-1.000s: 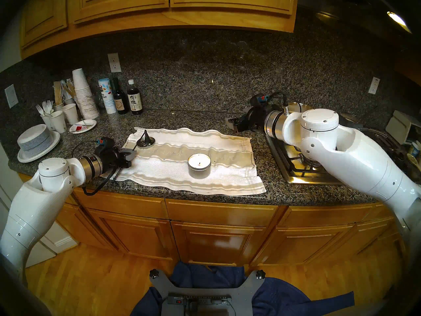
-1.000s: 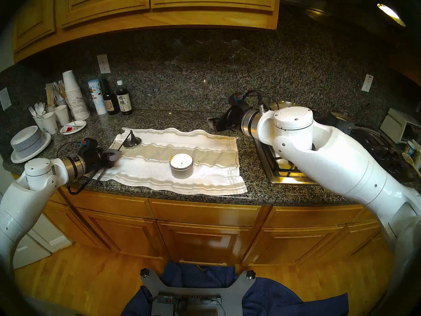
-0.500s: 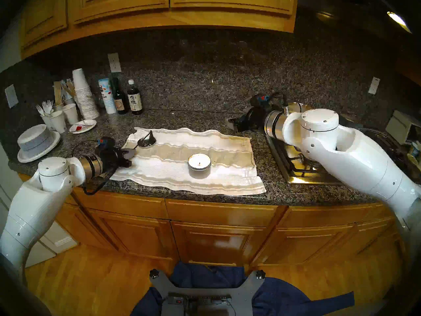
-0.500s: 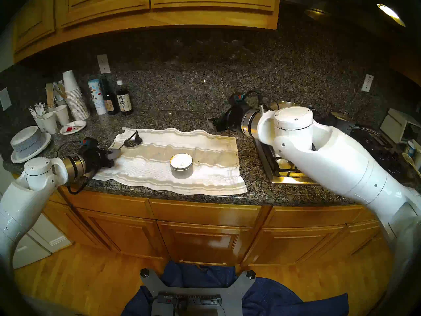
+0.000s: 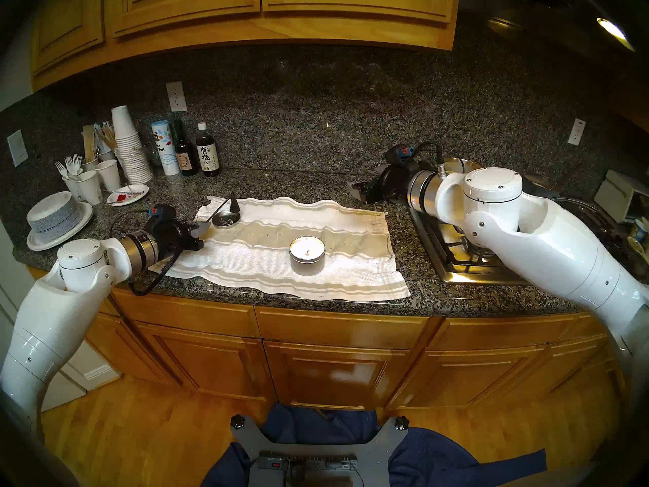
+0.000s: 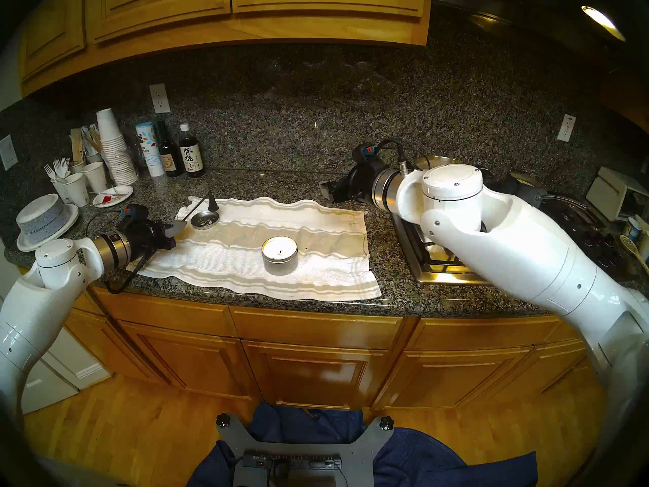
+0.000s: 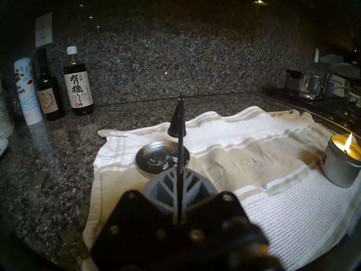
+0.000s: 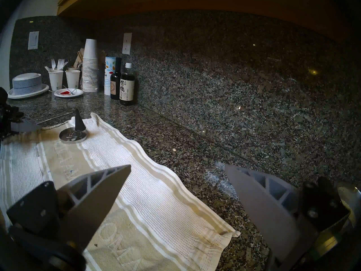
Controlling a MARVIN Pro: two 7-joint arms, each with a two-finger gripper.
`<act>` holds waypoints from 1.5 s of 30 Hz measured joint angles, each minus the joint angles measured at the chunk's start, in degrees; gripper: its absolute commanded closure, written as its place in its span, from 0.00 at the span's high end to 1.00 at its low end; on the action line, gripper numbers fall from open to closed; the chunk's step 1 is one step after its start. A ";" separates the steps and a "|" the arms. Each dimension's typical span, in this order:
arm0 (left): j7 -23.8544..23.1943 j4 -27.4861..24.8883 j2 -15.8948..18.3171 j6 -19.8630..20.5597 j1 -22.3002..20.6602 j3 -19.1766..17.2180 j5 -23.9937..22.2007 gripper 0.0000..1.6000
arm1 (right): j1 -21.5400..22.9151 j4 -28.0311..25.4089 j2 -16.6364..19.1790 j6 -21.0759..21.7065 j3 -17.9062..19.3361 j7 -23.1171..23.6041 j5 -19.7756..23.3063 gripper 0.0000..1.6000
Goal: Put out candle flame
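Note:
The candle (image 5: 307,253), a silver tin of white wax, stands on a white-and-beige towel (image 5: 267,279), with a small flame (image 5: 308,252) on its wick. It also shows at the right edge of the left wrist view (image 7: 340,165), flame (image 7: 349,142) lit. My left gripper (image 5: 199,230) is shut on the thin rod handle of a black cone snuffer (image 5: 234,205). It holds the cone just above and behind a small shallow silver dish (image 5: 226,218), left of the candle. My right gripper (image 5: 356,191) is open and empty, hovering over the counter right of the towel (image 8: 176,167).
Bottles (image 5: 207,156), a salt tube, stacked paper cups (image 5: 128,149) and stacked plates (image 5: 56,219) crowd the back left. A gas stove (image 5: 467,261) with pots lies under my right arm. The granite backsplash stands close behind.
My left gripper has risen and swung slightly, lifting the snuffer cone out of the small dish; the cone now hangs above the dish's far rim. The right arm has not moved.

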 measured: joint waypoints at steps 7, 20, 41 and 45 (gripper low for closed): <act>-6.12 -0.23 0.73 -1.30 0.09 -4.45 -3.53 0.00 | 0.00 -0.01 0.00 0.00 -0.04 -0.02 0.00 1.00; -18.86 -0.22 2.16 -2.52 0.26 -6.10 -7.29 0.00 | 0.01 0.00 0.01 0.00 -0.04 -0.02 0.00 1.00; -23.83 -1.95 2.25 -3.96 -1.24 1.27 -5.75 0.00 | 0.01 0.01 0.02 0.00 -0.04 -0.02 0.03 1.00; -24.39 -2.89 2.34 -4.08 -1.00 1.51 -5.56 0.00 | 0.01 0.01 0.02 0.00 -0.04 -0.02 0.03 1.00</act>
